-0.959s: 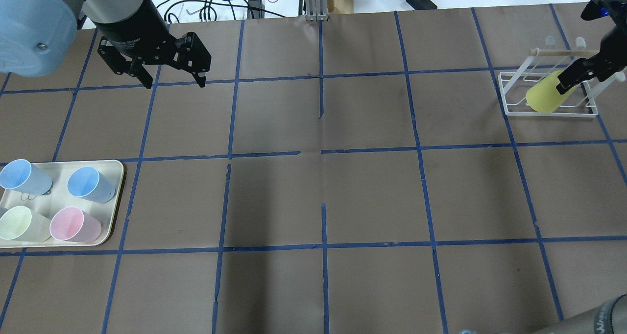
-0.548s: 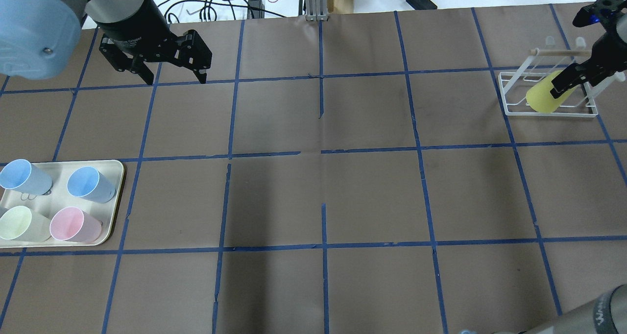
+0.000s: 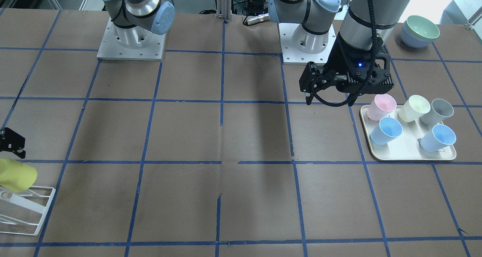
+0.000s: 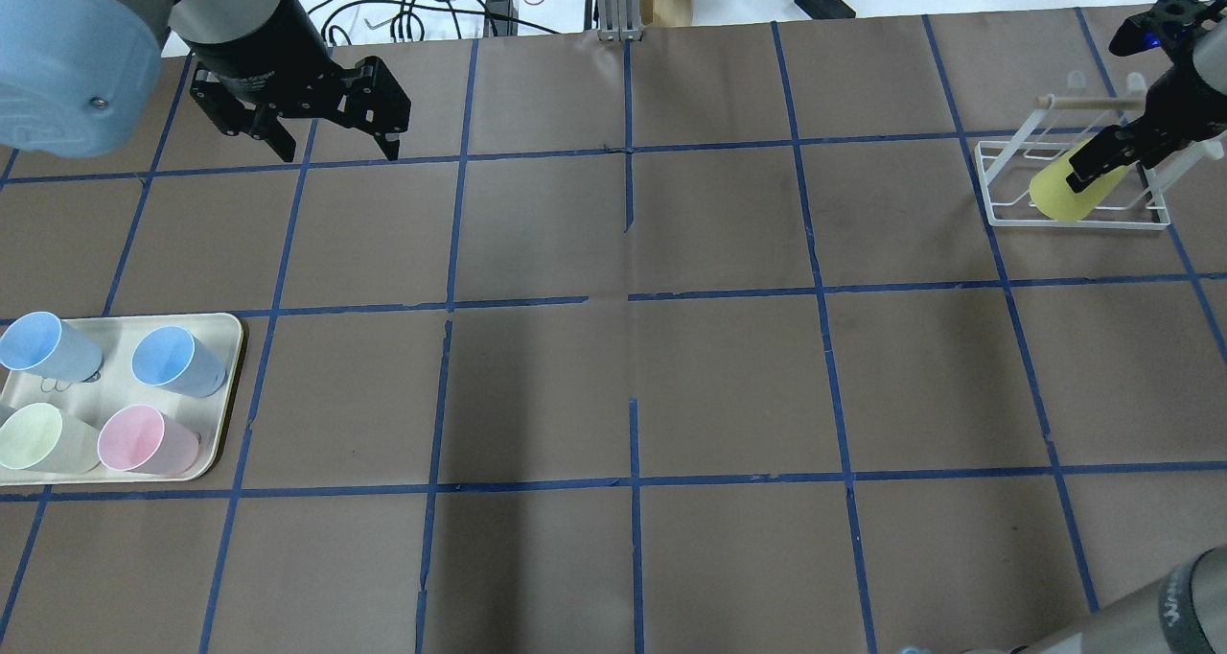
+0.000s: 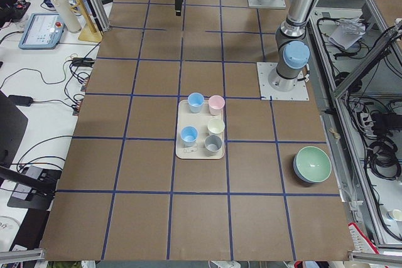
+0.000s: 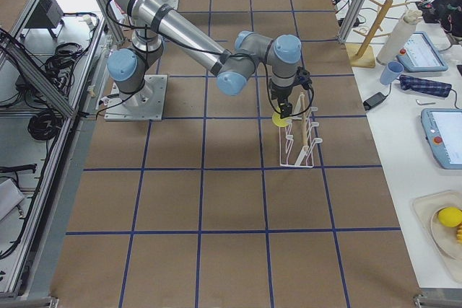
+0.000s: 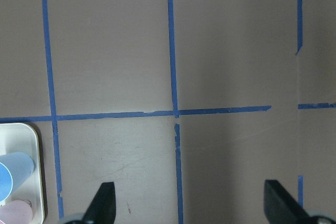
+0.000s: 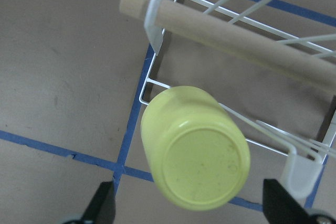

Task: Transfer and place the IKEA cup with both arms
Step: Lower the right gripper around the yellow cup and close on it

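Observation:
The yellow IKEA cup [image 4: 1053, 194] rests tilted, bottom up, on the white wire rack [image 4: 1083, 221] at the table's far right. It also shows in the right wrist view [image 8: 197, 166] and the front view [image 3: 15, 176]. My right gripper [image 4: 1102, 155] hovers just above the cup, open; in the right wrist view the right gripper [image 8: 191, 208] has its fingertips wide on either side of the cup, not touching it. My left gripper [image 4: 331, 146] is open and empty above the table's far left, also in the front view [image 3: 329, 98] and its wrist view [image 7: 191, 208].
A cream tray [image 4: 228, 347] at the near left holds two blue cups, a pale cream-yellow cup [image 4: 34, 438], a pink cup [image 4: 144, 440] and a grey cup [image 3: 438, 112]. Stacked bowls [image 3: 420, 31] stand beside the left arm's base. The rack carries a wooden dowel [image 8: 236, 30].
My right gripper has shifted slightly left over the rack while the yellow cup stays on it. My left gripper has edged a little toward the table's far side.

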Controlling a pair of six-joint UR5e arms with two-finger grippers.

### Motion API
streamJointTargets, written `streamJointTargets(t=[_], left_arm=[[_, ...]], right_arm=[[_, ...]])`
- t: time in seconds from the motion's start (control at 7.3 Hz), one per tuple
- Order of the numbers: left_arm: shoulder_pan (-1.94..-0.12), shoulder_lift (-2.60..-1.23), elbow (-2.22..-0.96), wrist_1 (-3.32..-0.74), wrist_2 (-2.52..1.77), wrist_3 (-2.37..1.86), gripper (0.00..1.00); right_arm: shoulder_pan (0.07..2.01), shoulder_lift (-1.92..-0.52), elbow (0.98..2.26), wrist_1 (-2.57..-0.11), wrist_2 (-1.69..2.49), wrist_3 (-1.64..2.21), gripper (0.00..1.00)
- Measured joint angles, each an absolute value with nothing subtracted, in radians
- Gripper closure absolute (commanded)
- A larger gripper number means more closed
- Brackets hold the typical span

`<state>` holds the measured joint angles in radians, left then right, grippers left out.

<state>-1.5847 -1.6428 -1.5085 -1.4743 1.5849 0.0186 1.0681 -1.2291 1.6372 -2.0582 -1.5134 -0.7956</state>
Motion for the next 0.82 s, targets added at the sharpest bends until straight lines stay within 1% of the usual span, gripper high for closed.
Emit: streamJointTargets(t=[0.14, 0.41, 0.55, 0.68, 0.82], left_arm=[[-1.585, -1.643, -1.508, -1.474, 1.586, 0.019, 0.00], [-1.585, -1.643, -1.508, -1.474, 1.586, 0.018, 0.00], [-1.585, -1.643, -1.508, -1.474, 1.585, 0.019, 0.00], [-1.585, -1.643, -1.508, -1.474, 1.585, 0.019, 0.00], [-1.585, -1.643, -1.508, -1.474, 1.585, 0.019, 0.00]], right_arm=[[1.068, -1.216, 1.637, -2.076, -1.507, -0.797, 0.05], [1.068, -1.203, 1.637, -2.089, -1.502, -0.798, 0.10], [1.068, -1.202, 1.637, -2.090, -1.502, -0.798, 0.15], [1.069, -1.201, 1.637, -2.091, -1.501, -0.798, 0.20], [1.069, -1.201, 1.637, -2.091, -1.500, -0.798, 0.30]])
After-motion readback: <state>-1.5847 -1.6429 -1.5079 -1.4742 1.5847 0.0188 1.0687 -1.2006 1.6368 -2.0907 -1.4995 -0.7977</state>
